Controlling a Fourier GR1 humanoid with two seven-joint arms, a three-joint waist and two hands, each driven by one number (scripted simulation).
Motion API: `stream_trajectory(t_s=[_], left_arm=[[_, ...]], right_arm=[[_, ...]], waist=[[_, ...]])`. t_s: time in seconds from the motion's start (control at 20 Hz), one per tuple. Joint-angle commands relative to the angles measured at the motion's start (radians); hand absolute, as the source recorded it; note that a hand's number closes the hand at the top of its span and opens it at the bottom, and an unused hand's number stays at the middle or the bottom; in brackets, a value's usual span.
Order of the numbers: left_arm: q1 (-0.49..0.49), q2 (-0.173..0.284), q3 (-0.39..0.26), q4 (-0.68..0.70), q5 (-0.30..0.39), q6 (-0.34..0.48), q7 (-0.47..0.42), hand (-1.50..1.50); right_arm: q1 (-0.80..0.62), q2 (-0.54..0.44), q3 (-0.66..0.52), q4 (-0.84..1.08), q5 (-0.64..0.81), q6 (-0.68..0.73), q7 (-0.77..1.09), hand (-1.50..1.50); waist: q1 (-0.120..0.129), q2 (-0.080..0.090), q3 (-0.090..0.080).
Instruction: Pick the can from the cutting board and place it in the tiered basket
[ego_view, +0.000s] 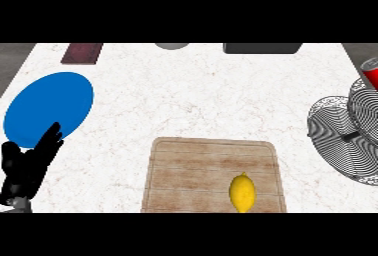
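Red can (370, 72) shows only as a sliver at the far right edge of the head view, above the upper tier of the wire tiered basket (347, 135); whether it stands in the basket or just behind it cannot be told. It is not on the cutting board (192, 170), which sits near the middle and carries only a yellow lemon (242, 192) at its near right part. By judgement a can of this sort is stiff and light to moderately heavy, with smooth round walls that may slip, so a wrap round the middle of its side, thumb opposite the fingers, would suit better than a pinch at the rim. Left of the board, well apart from it, the left hand (26, 167) rests at the near left edge, fingers fairly straight and pointing up, holding nothing, its tips overlapping the near rim of a blue plate (50, 107). The right hand shows nowhere. Dark objects line the far edge of the counter (199, 90).
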Motion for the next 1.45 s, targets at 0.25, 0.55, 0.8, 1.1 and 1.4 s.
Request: stream_trajectory(t_s=[0.25, 0.55, 0.8, 1.1, 1.4], left_arm=[[0.020, -0.023, -0.003, 0.019, -0.018, 0.010, -0.027, 0.00], [0.048, -0.011, -0.007, -0.043, -0.019, -0.002, -0.018, 0.00], [0.058, -0.021, 0.013, 0.008, -0.015, 0.008, -0.052, 0.00], [0.059, 0.011, 0.033, -0.031, 0.015, -0.020, 0.002, 0.00], [0.057, 0.026, 0.063, 0.007, 0.023, -0.023, -0.021, 0.00]], right_arm=[[-0.021, 0.002, -0.151, -0.042, -0.121, -0.054, -0.019, -1.50], [-0.138, -0.011, -0.304, -0.088, -0.216, -0.061, 0.127, -1.50], [-0.117, -0.095, -0.531, -0.069, -0.357, 0.026, 0.215, -1.50], [-0.019, -0.130, -0.820, -0.057, -0.596, 0.104, 0.131, -1.50], [0.180, -0.198, -1.076, -0.034, -0.806, 0.353, 0.053, -1.50]], waist=[[-0.012, -0.002, -0.001], [-0.007, -0.007, -0.001], [-0.033, -0.011, -0.001], [-0.045, -0.012, 0.002], [-0.057, -0.011, 0.001]])
